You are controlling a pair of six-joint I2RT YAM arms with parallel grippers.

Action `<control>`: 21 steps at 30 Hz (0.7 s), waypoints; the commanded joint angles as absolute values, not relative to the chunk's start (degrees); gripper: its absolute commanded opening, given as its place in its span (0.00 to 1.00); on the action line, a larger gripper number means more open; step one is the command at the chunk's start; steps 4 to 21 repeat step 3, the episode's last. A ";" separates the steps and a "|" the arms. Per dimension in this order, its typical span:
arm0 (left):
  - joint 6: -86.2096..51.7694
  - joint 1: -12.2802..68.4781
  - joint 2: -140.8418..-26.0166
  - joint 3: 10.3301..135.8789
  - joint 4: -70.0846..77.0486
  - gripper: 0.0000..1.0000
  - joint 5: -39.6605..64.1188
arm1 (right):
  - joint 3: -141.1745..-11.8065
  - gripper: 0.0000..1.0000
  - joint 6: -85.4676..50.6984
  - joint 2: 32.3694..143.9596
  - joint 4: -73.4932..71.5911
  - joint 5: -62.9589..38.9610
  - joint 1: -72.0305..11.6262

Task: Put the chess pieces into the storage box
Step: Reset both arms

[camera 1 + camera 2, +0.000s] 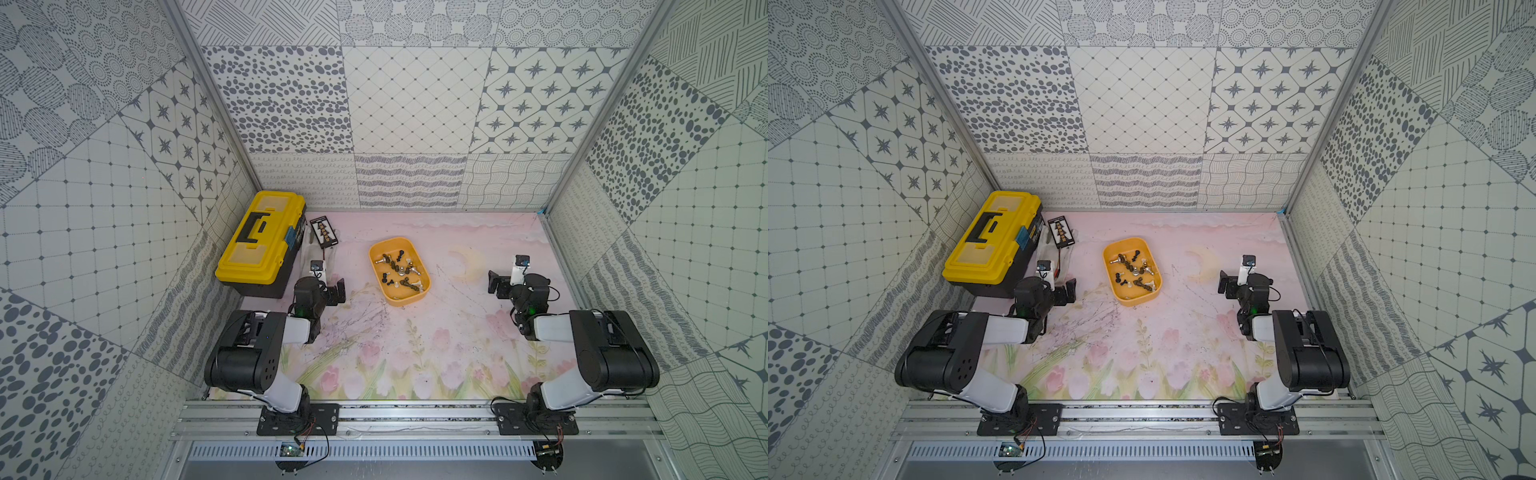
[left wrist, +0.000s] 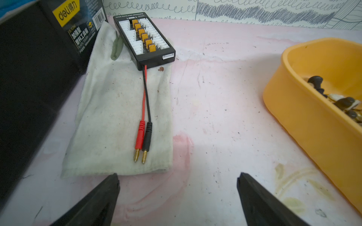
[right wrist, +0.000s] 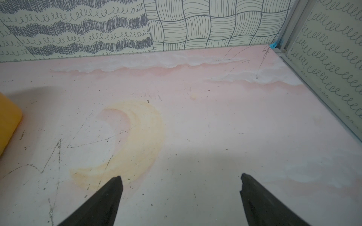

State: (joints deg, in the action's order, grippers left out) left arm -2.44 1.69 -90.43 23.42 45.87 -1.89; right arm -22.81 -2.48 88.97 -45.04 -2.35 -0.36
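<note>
The two black fingers of my left end effector (image 2: 178, 176) fill the near edge of the left wrist view. They stand wide apart with nothing between them, hovering over bare pink table (image 2: 215, 117). My right end effector (image 3: 181, 176) is spread the same way and grips nothing; below it is a pale yellow moon print (image 3: 137, 137) on the table.

The storage box (image 1: 405, 300), a shallow orange-yellow tray, sits near the middle of the table between my two arms, apart from both end effectors. The chess pieces (image 1: 399, 270) that I can see all lie inside it in a loose heap, dark, cream and metallic ones mixed. In the left wrist view, a few dark and cream pieces (image 2: 344, 103) show over the box wall (image 2: 305, 125). In the right wrist view, only a corner of the box (image 3: 7, 125) shows.

On my left side, a yellow-and-black toolbox (image 1: 259, 241) stands by the wall. Beside it, a white cloth (image 2: 109, 109) lies flat, with a black charging board (image 2: 144, 39) resting on its far end. The board's red and black banana plugs (image 2: 143, 140) lie side by side on the cloth.
</note>
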 commanded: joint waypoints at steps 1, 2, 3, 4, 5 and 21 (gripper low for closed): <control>-2.88 1.47 -90.58 23.38 49.53 0.99 -1.66 | -24.06 0.99 -1.76 88.96 -46.93 -2.14 -0.83; -2.90 1.50 -90.46 23.50 49.38 0.99 -1.83 | -24.00 0.99 -1.67 88.94 -47.04 -2.10 -0.88; -2.74 1.82 -90.69 23.30 50.11 0.99 -2.52 | -23.91 0.99 -1.71 88.96 -47.13 -2.15 -0.88; -2.74 1.82 -90.69 23.30 50.11 0.99 -2.52 | -23.91 0.99 -1.71 88.96 -47.13 -2.15 -0.88; -2.74 1.82 -90.69 23.30 50.11 0.99 -2.52 | -23.91 0.99 -1.71 88.96 -47.13 -2.15 -0.88; -2.74 1.82 -90.69 23.30 50.11 0.99 -2.52 | -23.91 0.99 -1.71 88.96 -47.13 -2.15 -0.88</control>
